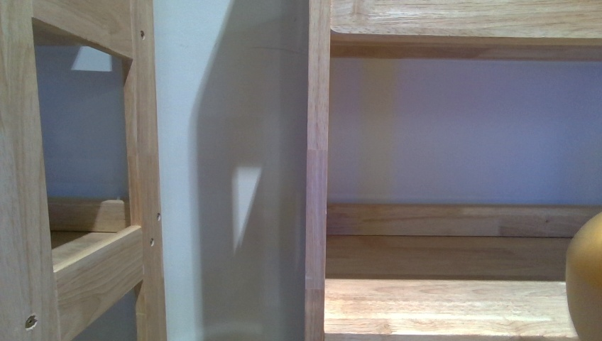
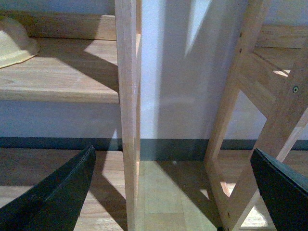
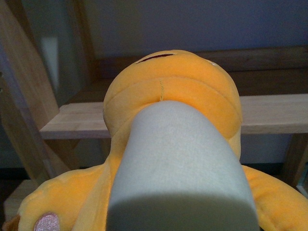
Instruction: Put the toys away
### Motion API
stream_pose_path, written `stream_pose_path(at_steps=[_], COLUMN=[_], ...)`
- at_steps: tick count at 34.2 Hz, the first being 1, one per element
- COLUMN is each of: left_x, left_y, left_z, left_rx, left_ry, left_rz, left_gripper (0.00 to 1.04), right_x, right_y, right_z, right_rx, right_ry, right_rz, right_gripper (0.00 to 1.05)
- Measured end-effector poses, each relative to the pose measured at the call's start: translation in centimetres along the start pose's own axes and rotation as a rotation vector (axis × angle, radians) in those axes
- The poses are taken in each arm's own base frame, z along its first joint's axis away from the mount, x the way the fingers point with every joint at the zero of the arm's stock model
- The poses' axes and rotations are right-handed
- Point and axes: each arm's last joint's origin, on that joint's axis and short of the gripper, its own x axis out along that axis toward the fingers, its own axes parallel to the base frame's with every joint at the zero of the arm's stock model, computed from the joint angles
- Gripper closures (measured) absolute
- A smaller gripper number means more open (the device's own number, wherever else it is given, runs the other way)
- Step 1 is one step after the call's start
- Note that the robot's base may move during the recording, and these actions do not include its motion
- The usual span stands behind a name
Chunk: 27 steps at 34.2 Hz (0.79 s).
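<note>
Left wrist view: fingers (image 2: 53, 197) wide apart

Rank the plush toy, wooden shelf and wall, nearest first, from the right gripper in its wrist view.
1. Plush toy, right up close, filling the middle.
2. Wooden shelf, just behind the toy.
3. Wall, farthest back, behind the shelf.

- An orange-yellow plush toy (image 3: 192, 91) sits very close and fills most of the view
- A pale grey rounded shape (image 3: 180, 168) covers its middle
- One pink paw pad (image 3: 48, 222) shows on a limb
- A wooden shelf (image 3: 274, 113) runs behind it, against a dim bluish wall (image 3: 192, 24)
</note>
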Motion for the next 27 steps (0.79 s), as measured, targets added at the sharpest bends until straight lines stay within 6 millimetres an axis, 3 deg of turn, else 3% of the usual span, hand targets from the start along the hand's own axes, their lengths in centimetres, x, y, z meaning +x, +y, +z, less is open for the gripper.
stream_pose_path(at_steps=[27], left_x=[0.0], left_y=[0.0], left_z=[0.0], left_rx=[0.000], left_ry=[0.000], left_rz=[0.000], left_gripper=[0.06], right_x=[3.0], right_y=[0.8], right_z=[22.0], right_rx=[-0.072], right_ry=[-0.392], right_rz=[0.016], right_gripper=[0.92])
